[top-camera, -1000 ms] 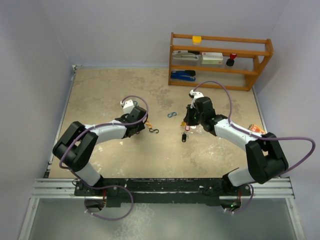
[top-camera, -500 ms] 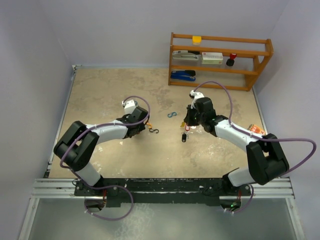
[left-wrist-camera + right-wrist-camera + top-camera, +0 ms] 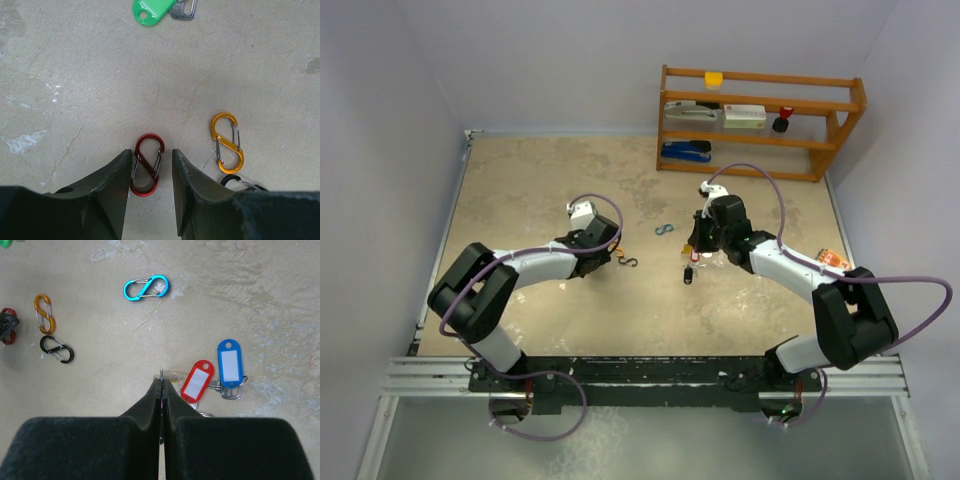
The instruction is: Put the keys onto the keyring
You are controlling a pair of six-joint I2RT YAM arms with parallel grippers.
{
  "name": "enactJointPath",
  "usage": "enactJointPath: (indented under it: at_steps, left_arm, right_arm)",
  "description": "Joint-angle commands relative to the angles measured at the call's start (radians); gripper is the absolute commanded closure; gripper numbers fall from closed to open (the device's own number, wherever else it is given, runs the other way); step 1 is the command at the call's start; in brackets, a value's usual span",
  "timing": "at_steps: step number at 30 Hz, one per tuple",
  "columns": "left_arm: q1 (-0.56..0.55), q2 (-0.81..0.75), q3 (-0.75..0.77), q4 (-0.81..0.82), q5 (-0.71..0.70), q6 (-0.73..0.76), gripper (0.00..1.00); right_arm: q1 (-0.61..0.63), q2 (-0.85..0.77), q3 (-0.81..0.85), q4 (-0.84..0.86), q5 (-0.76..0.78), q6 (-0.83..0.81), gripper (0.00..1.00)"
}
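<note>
Logging left fingers [image 3: 112, 185] edged forward, closing astride the red clip [image 3: 147, 165], not a key; I see right fingers [image 3: 145, 405] clenched, seemingly on the keyring [image 3: 161, 375].

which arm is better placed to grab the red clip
Left. The left gripper has its open jaws either side of the red clip. The right gripper is shut, across by the red-tagged key and blue-tagged key.

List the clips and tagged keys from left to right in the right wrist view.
Left to right: red clip → orange clip → blue clip → red-tagged key → blue-tagged key. The black clip overlaps the orange one's span, so it is left out.
</note>
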State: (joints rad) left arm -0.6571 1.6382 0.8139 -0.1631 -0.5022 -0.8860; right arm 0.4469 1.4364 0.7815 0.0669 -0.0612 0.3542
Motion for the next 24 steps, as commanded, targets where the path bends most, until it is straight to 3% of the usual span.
enactJointPath:
  at_steps: [1,11,24]
  left_arm:
    - [-0.012,0.008,-0.024,-0.07,0.038,0.005,0.65]
    - [-0.019,0.026,-0.029,-0.072,0.024,0.017,0.72]
    - [-0.021,0.05,-0.03,-0.059,0.01,0.024,1.0]
  right_arm:
    - [0.006,-0.022,0.01,0.028,0.018,-0.009,1.0]
    - [0.006,-0.021,0.016,0.024,0.022,-0.012,1.0]
    - [0.005,-0.027,0.006,0.023,0.026,-0.012,1.0]
